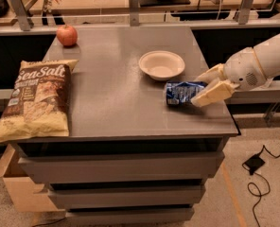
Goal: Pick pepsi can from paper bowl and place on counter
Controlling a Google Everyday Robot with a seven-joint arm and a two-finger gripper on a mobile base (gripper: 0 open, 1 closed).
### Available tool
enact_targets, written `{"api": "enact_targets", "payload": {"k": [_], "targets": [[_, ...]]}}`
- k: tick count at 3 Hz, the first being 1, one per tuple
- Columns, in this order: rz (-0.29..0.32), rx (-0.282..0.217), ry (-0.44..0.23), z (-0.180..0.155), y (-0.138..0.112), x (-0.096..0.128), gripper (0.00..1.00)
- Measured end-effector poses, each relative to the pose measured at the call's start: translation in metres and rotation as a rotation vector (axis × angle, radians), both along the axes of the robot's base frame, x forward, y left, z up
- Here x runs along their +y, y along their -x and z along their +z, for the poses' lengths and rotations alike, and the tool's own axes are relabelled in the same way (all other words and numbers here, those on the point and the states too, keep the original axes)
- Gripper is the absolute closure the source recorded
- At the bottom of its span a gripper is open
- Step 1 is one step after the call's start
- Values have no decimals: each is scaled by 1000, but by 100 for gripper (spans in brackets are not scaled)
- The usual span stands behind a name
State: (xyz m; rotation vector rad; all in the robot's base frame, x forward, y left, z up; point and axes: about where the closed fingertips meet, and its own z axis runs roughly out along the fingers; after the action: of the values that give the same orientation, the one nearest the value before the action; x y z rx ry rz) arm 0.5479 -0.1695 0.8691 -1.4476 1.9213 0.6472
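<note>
The blue pepsi can [181,93] lies on its side at the right part of the grey counter [116,93], in front of and to the right of the white paper bowl [161,64]. The bowl is empty. My gripper [205,90] reaches in from the right, its cream fingers [212,94] shut around the can's right end. The can sits low, at or just above the counter surface; I cannot tell if it touches.
A red apple [67,35] stands at the counter's far left corner. A Sea Salt chip bag [37,100] lies along the left edge. A wooden table with metal posts [134,7] runs behind. A cable and plug [254,164] lie on the floor at the right.
</note>
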Motion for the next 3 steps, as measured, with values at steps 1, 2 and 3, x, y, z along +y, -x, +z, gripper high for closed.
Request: {"api": "enact_targets", "payload": {"k": [1,2,3], "targets": [[4,21,-13,-15,-1,3,100],[8,23,-13,-16,-2,5,84],[12,24,-14,-17,-2,7,61]]}}
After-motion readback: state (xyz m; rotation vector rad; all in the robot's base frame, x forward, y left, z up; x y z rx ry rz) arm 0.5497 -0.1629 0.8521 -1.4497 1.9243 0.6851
